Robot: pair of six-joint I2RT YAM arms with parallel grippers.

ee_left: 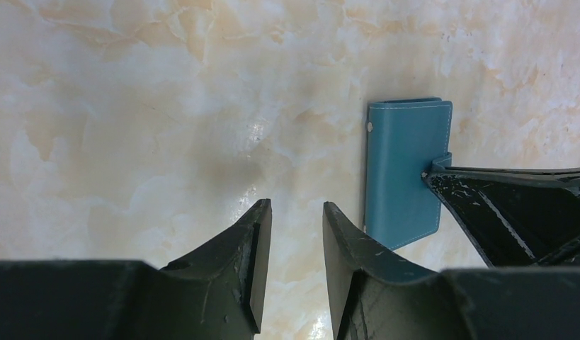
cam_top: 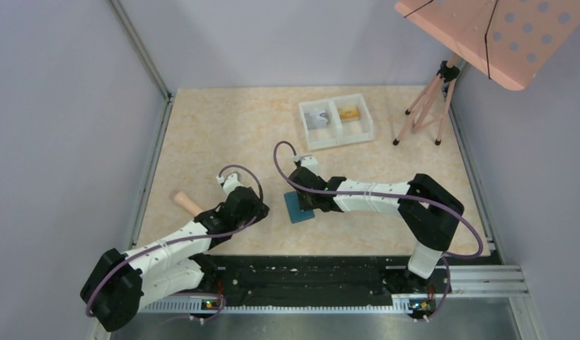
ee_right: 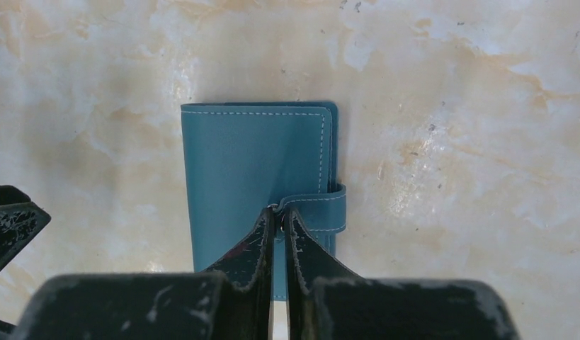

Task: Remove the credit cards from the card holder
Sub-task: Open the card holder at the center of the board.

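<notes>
Right wrist view: right hand (ee_right: 280, 211) pinches the snap tab (ee_right: 326, 209) of the closed card holder (ee_right: 251, 163) beneath it.

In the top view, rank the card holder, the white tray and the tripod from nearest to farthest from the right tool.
1. The card holder: at the tips of the right tool, which pinch its snap tab.
2. The white tray: beyond it, toward the far right of the table.
3. The tripod: farthest, at the far-right corner.
</notes>
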